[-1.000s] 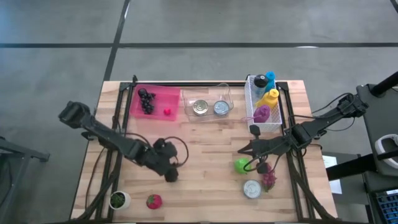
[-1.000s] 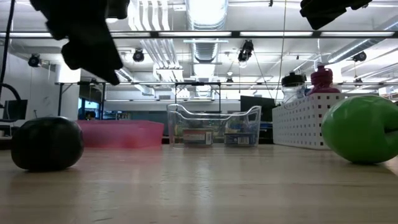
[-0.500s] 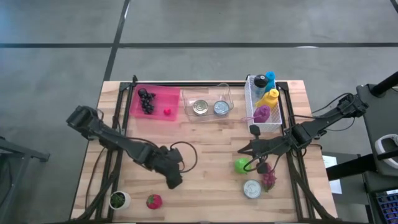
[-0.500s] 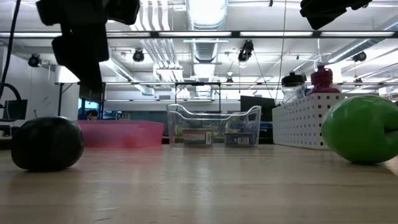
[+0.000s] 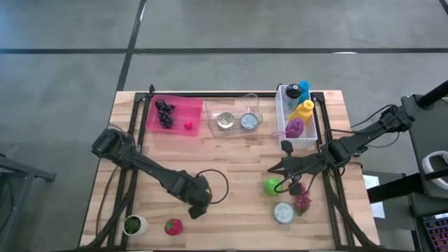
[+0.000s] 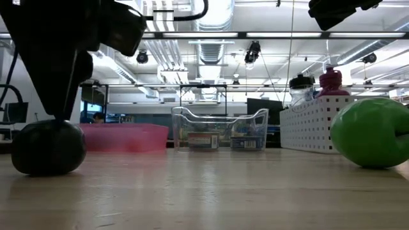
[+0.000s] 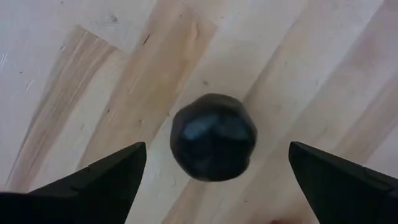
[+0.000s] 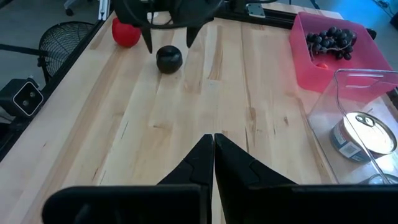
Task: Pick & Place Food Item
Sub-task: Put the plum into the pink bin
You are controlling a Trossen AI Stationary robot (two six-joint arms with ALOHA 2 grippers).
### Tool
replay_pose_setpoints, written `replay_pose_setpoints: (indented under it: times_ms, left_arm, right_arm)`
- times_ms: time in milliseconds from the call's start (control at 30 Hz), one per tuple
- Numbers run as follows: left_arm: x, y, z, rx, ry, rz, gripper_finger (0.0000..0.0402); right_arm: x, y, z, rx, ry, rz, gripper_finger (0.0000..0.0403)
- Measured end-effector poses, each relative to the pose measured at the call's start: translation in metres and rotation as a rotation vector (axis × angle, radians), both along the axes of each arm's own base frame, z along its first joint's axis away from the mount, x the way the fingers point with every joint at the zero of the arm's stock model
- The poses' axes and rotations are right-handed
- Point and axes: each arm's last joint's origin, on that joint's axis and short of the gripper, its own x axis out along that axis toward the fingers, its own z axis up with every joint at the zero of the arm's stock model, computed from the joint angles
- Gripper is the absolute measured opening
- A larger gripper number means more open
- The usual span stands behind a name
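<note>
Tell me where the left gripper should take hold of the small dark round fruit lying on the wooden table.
Grip the small dark round fruit across its widest middle, coming straight down from above. It is a near-sphere lying alone on the wooden table, and the left gripper hangs over it with fingers open on either side, so a centred top-down pinch looks least likely to roll it away.

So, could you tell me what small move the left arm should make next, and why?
Probably a short descent straight down, then close. The left gripper is open and hangs above the dark round fruit, which sits centred between its fingers in the wrist view, on bare wood. In the low view the fingers reach only the fruit's top, so closing now might pinch too high. The right gripper, shut, waits mid-table.
</note>
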Motion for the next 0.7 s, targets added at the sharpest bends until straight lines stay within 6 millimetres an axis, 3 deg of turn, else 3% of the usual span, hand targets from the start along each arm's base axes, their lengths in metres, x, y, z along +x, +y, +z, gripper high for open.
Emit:
replay_pose_setpoints:
  times_ms: [700]
  left_arm:
    - [-0.009,0.006,-0.032,0.012,-0.012,-0.041,0.0399]
  right_arm:
    - [0.0,0.0,0.0,0.0,-0.001,0.0,0.0008]
